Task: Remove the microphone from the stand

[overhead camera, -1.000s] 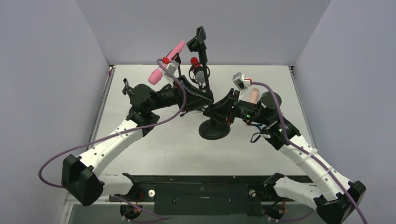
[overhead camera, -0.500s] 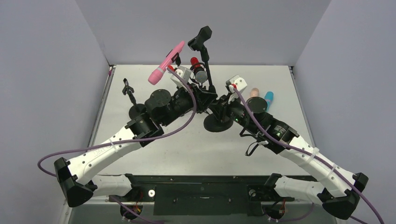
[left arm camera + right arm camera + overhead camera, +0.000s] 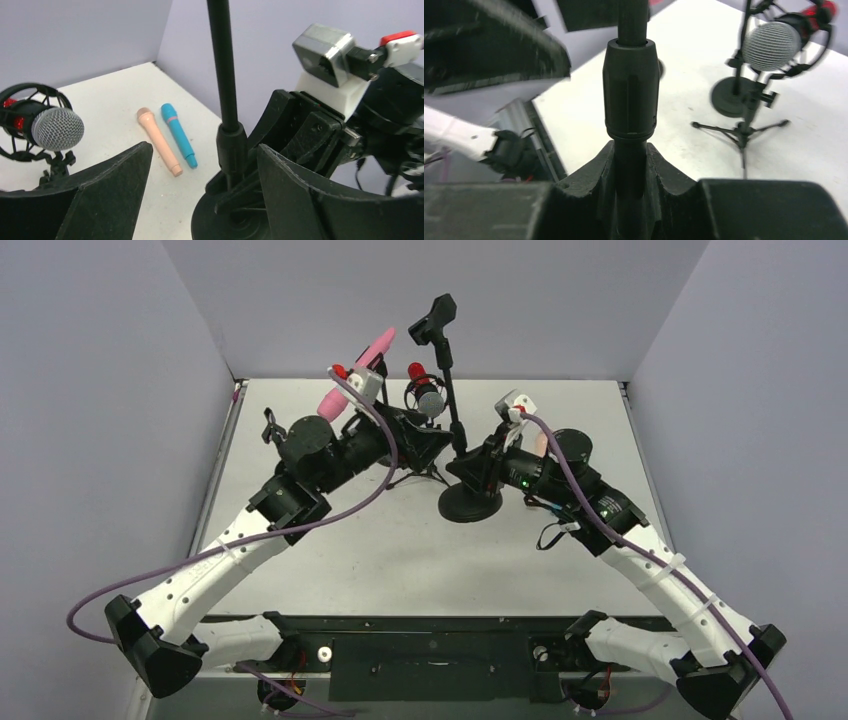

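Note:
A black stand with a round base (image 3: pixel 470 505) and a thin pole (image 3: pixel 455 410) is held in the air over mid-table; its top clip (image 3: pixel 433 318) is empty. My right gripper (image 3: pixel 470 468) is shut on the pole just under its collar (image 3: pixel 630 90), fingers tight around it (image 3: pixel 630 165). My left gripper (image 3: pixel 425 445) stands open to the left of the pole, whose collar (image 3: pixel 231 150) shows between the spread fingers (image 3: pixel 200 165) without touching them. A pink microphone (image 3: pixel 355 375) sits tilted in a clip behind my left arm. A silver-headed microphone (image 3: pixel 52 129) hangs in a shock mount.
The shock-mount microphone stands on a small tripod (image 3: pixel 744 130) behind the round-base stand. A peach microphone (image 3: pixel 159 141) and a blue one (image 3: pixel 178 135) lie side by side on the table at the back right. A small empty stand (image 3: pixel 270 428) sits far left. Walls close three sides.
My left gripper has opened, let go of the stand's pole and drawn back a little to the left. The right gripper has kept its grip on the pole.

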